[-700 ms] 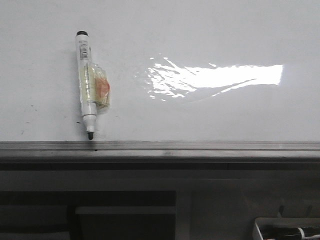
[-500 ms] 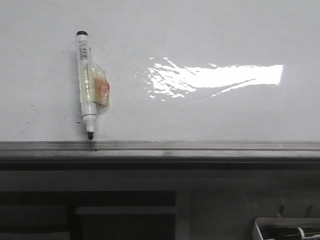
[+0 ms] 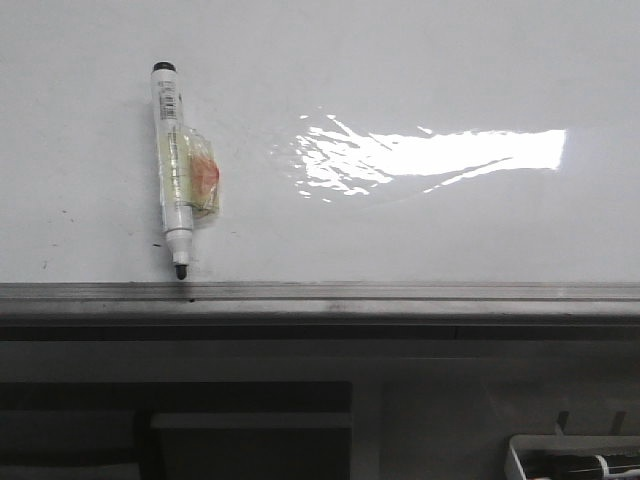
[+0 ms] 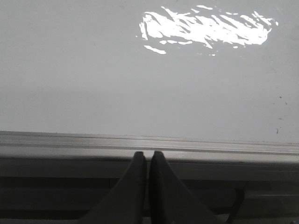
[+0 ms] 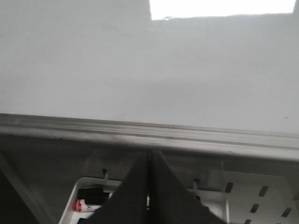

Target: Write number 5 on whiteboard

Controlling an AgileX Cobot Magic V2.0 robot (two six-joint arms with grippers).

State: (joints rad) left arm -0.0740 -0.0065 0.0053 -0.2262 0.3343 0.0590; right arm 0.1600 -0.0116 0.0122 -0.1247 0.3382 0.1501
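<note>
The whiteboard (image 3: 400,230) fills the front view, glossy white with a glare patch and a grey metal edge rail (image 3: 320,292) along its near side. No number 5 shows on it. A white marker (image 3: 174,165) with a black tip and tape around its middle lies on the board at the left, tip toward the rail. Neither gripper shows in the front view. My left gripper (image 4: 148,155) is shut and empty, its tips level with the rail, the board (image 4: 140,84) beyond. My right gripper (image 5: 150,153) is shut and empty below the rail, the board (image 5: 140,74) beyond.
A dark grey panel (image 3: 320,400) lies below the rail. A white tray (image 3: 575,458) with markers sits at the lower right; in the right wrist view the tray (image 5: 79,191) lies under the fingers with a red-capped marker (image 5: 83,205) in it. Small dark specks dot the board's left part.
</note>
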